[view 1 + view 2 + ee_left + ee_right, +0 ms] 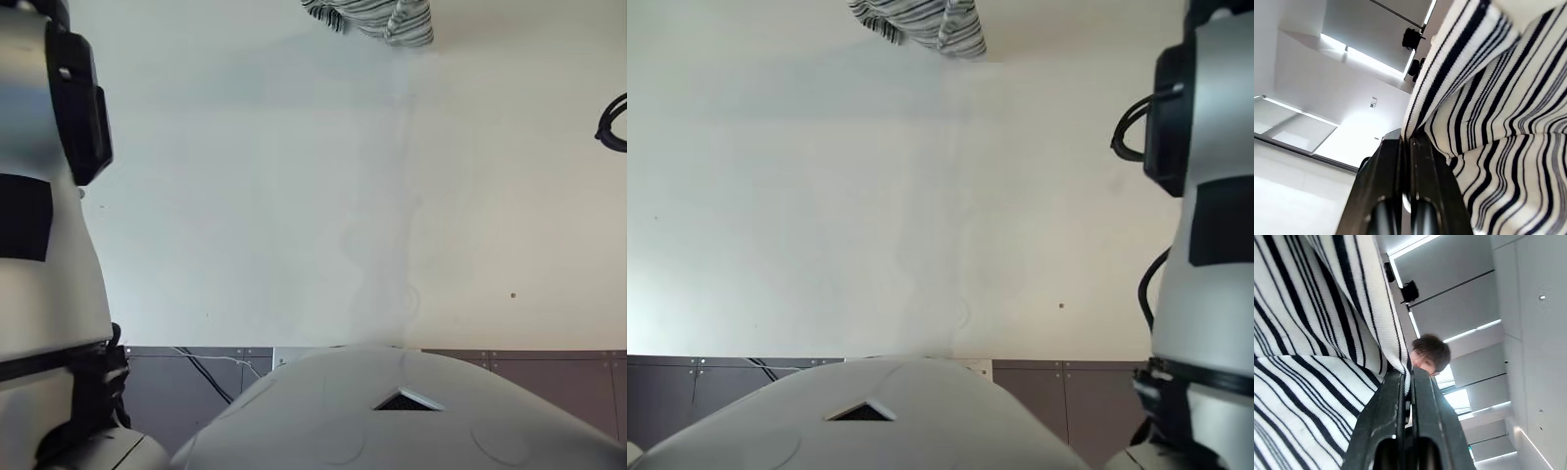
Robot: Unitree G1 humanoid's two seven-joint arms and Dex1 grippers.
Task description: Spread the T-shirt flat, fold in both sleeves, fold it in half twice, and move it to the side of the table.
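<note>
The T-shirt [374, 18], white with black stripes, hangs bunched at the far top edge of the white table [245, 196]. In the left wrist view my left gripper [1406, 143] is shut, its black fingers [1386, 171] pinching an edge of the striped T-shirt [1508, 122]. My right gripper [1406, 376] is also shut on a fold of the T-shirt [1308, 347], whose cloth spreads out beside its fingers [1427, 406]. Both upper arms rise at the sides of the eye views, the left arm [49, 196] and the right arm [1215, 196].
The table's near edge [490, 350] runs across the lower part of the eye views, with dark panels [558, 382] and a loose cable [211, 377] below it. A faint shadow runs down the tabletop.
</note>
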